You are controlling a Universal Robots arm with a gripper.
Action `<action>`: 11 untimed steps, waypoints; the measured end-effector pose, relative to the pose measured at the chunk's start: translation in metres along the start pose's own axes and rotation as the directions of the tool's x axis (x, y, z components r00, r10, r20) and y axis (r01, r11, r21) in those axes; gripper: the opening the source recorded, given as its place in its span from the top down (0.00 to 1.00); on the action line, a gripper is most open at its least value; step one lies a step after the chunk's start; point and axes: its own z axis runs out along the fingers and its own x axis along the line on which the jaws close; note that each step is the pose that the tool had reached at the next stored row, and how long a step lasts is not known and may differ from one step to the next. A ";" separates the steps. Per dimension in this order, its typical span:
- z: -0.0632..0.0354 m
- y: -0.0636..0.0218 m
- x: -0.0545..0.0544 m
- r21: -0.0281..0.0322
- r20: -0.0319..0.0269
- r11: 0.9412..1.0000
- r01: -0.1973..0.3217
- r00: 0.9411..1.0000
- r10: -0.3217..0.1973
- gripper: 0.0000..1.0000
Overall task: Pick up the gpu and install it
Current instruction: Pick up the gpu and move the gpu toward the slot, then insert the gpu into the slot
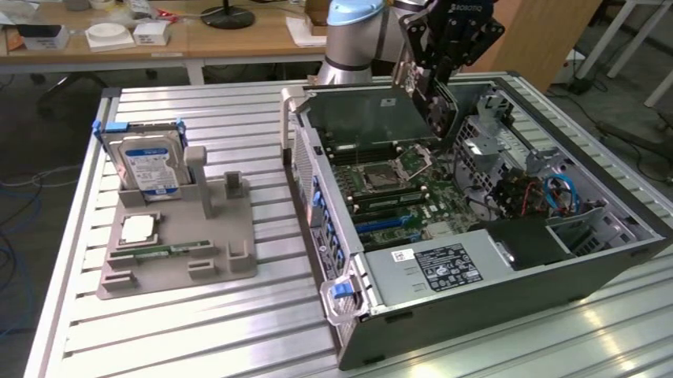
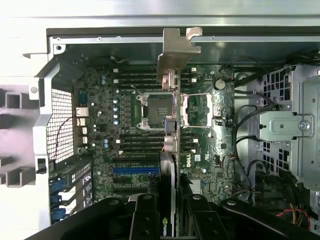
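My gripper [image 1: 433, 69] hangs over the far end of the open computer case [image 1: 494, 276] and is shut on the gpu [image 1: 431, 110], which points down toward the motherboard [image 1: 405, 193] without touching it. The wrist view looks along the card: the gpu [image 2: 173, 125] is edge-on between my two black fingers [image 2: 145, 220], its grey metal bracket [image 2: 175, 50] at the far end near the case wall. Under the card lie the CPU socket [image 2: 157, 107] and a blue expansion slot [image 2: 135, 170]. My gripper [image 2: 172, 222] clamps the card's near end.
On the slatted table at the exterior view's left, a grey holder [image 1: 226, 264] carries a blue-labelled hard drive [image 1: 147, 161], a CPU [image 1: 140, 228] and a RAM stick [image 1: 163, 252]. Inside the case are a power supply [image 1: 442, 264], cables [image 1: 552, 193] and a drive cage [image 1: 489, 134].
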 end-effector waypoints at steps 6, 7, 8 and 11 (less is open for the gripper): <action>0.0000 0.0000 0.000 0.000 0.000 1.000 0.000 1.000 0.000 0.73; 0.0000 0.0000 0.000 0.000 0.000 1.000 0.005 1.000 -0.005 0.73; 0.0000 0.0000 0.000 0.000 -0.001 1.000 0.018 1.000 -0.018 0.73; 0.0000 0.0000 0.000 0.000 -0.002 0.998 0.068 0.998 -0.068 0.73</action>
